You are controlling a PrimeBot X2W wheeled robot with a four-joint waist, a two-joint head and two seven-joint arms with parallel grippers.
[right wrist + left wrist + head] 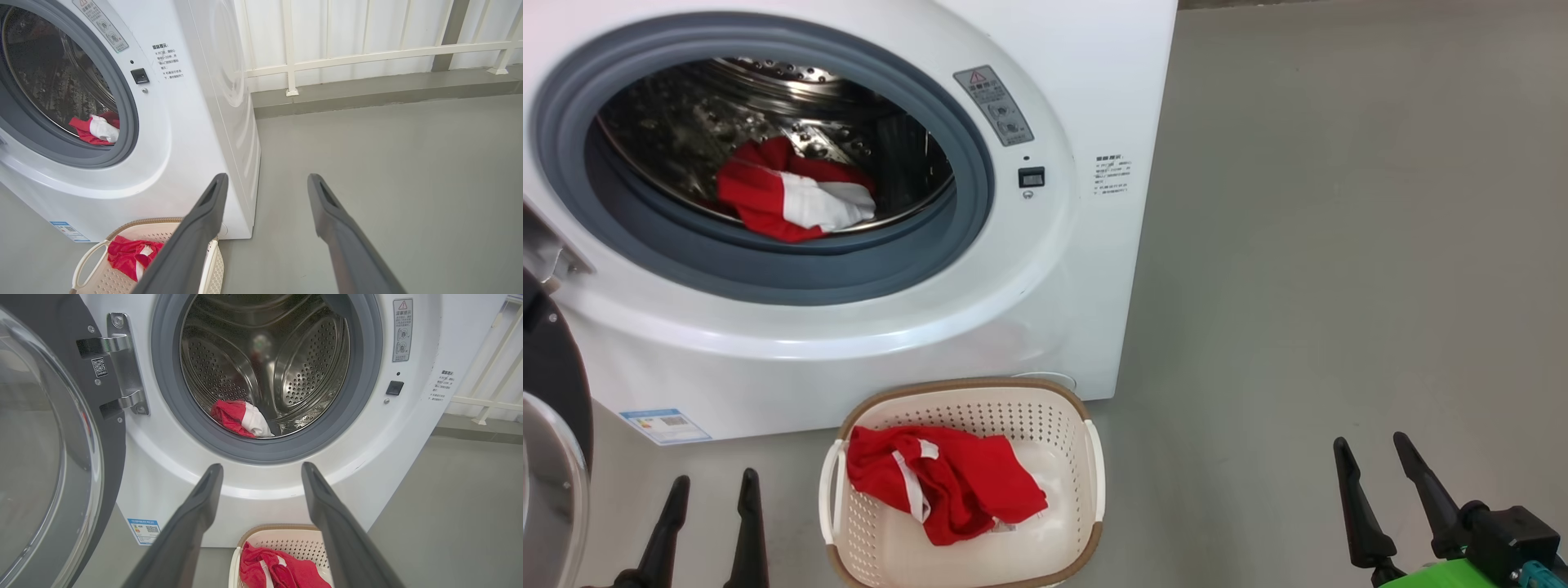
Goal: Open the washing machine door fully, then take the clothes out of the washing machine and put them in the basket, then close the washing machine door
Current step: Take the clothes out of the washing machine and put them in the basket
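left gripper (714,494): fingers spread wide, holding nothing, low before the washing machine (1054,286). right gripper (1372,457): likewise spread and empty, well off to the right over bare floor (1339,245). red garment (792,200): bunched at the front of the drum (686,114), just inside the grey gasket (768,269), above and ahead of the left fingers. its long axis runs roughly across the opening, white panel toward the right. the left arm is judged nearer. second garment (939,482) lies in the basket (964,388). door (556,376) stands swung open at far left.
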